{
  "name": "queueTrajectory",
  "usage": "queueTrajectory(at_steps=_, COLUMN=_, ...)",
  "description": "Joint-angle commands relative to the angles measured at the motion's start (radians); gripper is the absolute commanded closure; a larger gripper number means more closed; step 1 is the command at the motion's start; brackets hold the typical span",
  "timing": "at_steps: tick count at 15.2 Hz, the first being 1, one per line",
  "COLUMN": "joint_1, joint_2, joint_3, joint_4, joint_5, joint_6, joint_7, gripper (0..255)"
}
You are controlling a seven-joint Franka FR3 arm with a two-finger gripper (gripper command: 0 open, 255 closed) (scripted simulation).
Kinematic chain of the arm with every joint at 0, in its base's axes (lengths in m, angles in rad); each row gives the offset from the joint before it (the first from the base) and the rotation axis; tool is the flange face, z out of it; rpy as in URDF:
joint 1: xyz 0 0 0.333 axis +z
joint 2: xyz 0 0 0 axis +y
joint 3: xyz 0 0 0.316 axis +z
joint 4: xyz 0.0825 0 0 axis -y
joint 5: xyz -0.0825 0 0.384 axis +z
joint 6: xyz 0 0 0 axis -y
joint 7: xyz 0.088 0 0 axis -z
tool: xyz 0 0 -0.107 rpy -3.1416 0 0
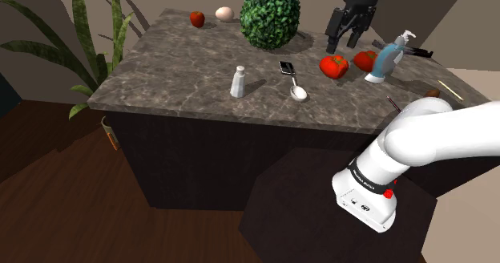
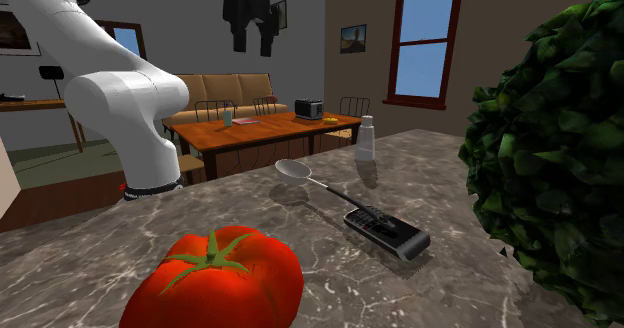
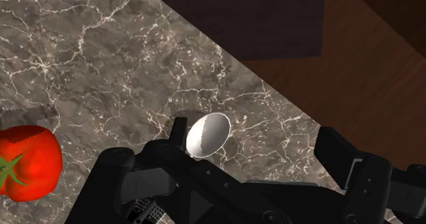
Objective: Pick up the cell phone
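Our gripper hangs open and empty above the counter, where the phone lies flat by the spoon; we judge it light, stiff, slick, best pinched across its long edges.

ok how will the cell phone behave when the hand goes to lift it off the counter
The cell phone looks like a flat, rigid slab, so it probably won't bend or roll. It lies low on the counter, so it may slide rather than lift. The spoon handle seems to end right at it, so a nudge might shift both.
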Motion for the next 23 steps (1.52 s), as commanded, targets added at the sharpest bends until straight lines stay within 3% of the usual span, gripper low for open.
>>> queueTrajectory(at_steps=1, joint_1=0.000, joint_2=0.000, joint_3=0.000, joint_4=0.000, joint_5=0.000, joint_6=0.000, joint_7=0.000, gripper=0)
queueTrajectory(at_steps=12, joint_1=-0.085, joint_2=0.297, joint_3=-0.067, joint_4=-0.025, joint_5=-0.029, joint_6=0.359, joint_7=0.026, gripper=0)
queueTrajectory(at_steps=23, joint_1=-0.147, joint_2=0.667, joint_3=-0.142, joint_4=0.100, joint_5=-0.013, joint_6=0.639, joint_7=0.038, gripper=0)
